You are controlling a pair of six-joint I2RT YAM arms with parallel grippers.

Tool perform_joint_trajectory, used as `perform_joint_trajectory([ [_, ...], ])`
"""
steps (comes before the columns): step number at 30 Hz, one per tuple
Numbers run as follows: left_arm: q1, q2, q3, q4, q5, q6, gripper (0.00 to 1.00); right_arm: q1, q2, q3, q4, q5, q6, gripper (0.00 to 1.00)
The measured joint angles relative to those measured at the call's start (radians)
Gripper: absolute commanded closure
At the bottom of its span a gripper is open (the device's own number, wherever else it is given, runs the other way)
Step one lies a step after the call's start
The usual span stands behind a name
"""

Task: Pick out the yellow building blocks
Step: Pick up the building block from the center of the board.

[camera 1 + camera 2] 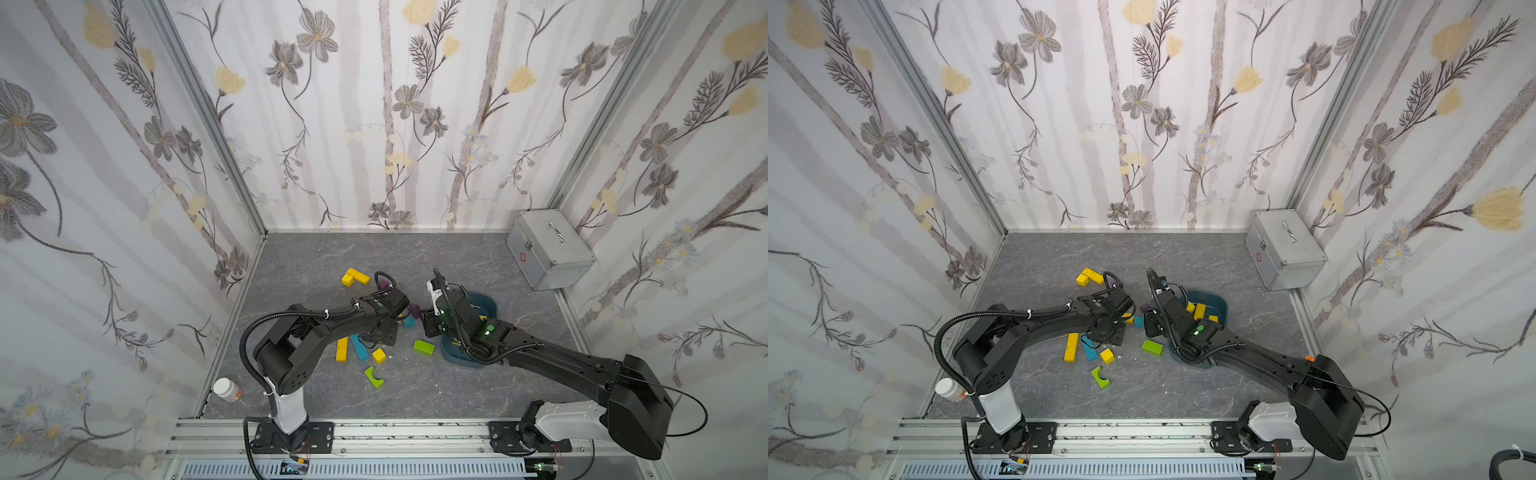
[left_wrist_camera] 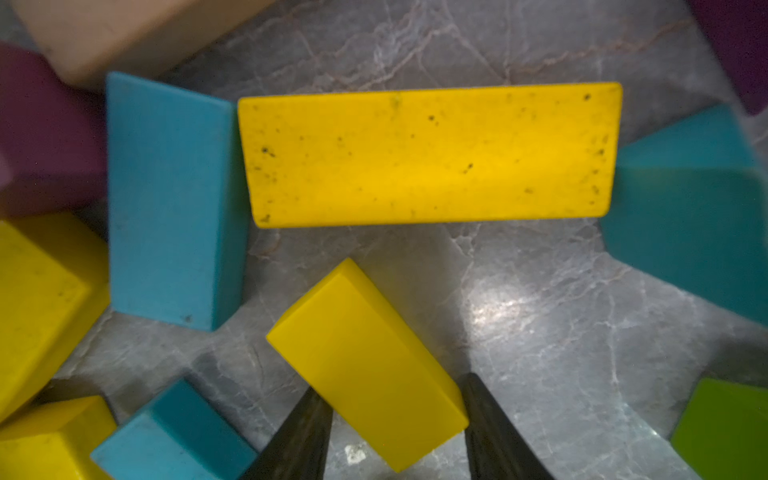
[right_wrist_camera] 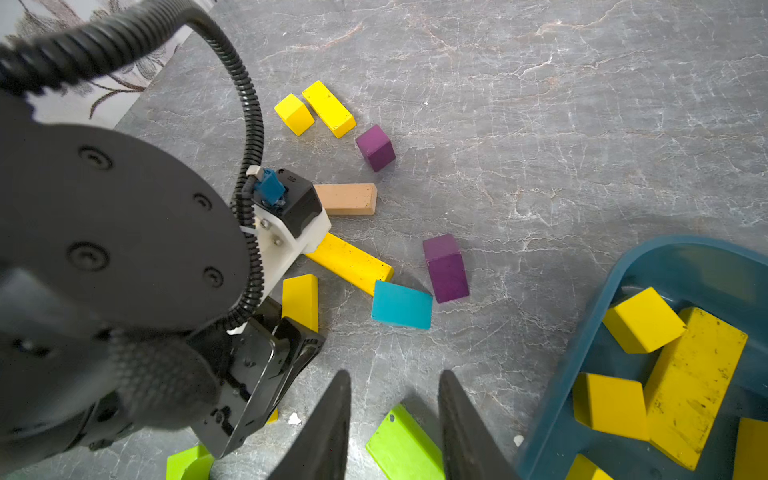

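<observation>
**Left wrist view.** At lower centre, the left gripper [image 2: 392, 386] is shown with its dark fingers [image 2: 307, 432] set against opposite sides of a short yellow block [image 2: 365, 365], which lies askew on the grey marble table [image 2: 540, 311]. Whether the clamp is complete cannot be told. Above it in the frame, a long speckled yellow bar [image 2: 428, 153] lies flat, bounded at the left by a light blue block [image 2: 174, 199] and at the right by a teal block [image 2: 685, 216].

**Right wrist view.** At lower centre, the right gripper [image 3: 395, 374] is seen with its jaws apart and nothing held between them. A lime green block [image 3: 403, 449] is visible on the table behind the fingers, at the bottom edge. At lower right, several binned yellow blocks [image 3: 690, 382] are gathered in a blue bin [image 3: 582, 374]. At upper centre, a yellow cube [image 3: 294, 114] and a far yellow bar [image 3: 329, 109] lie side by side, with a purple cube [image 3: 375, 147] just beside the bar.

**Both top views.** Below the left arm, a near yellow bar [image 1: 342, 349] and a small yellow block [image 1: 379, 355] are shown loose on the table, with a teal bar [image 1: 359, 347] between them. A silver case [image 1: 550, 253] stands at the table's upper right.
</observation>
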Motion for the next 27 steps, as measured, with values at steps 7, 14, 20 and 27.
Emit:
perform_joint_trajectory([
  [7, 0.000, -0.002, -0.004, -0.005, 0.002, 0.002, 0.57, 0.000, 0.035, 0.018, 0.007, -0.013, -0.004, 0.63],
  [14, 0.000, -0.014, -0.008, -0.011, 0.018, 0.003, 0.60, 0.000, 0.038, 0.024, 0.008, -0.024, -0.018, 0.63],
  [20, -0.001, -0.032, -0.023, -0.027, 0.043, 0.003, 0.60, 0.000, 0.027, 0.039, 0.000, -0.024, -0.018, 0.63],
  [27, 0.000, -0.031, -0.024, -0.025, 0.050, 0.005, 0.55, 0.000, 0.022, 0.062, -0.010, -0.016, -0.018, 0.63],
])
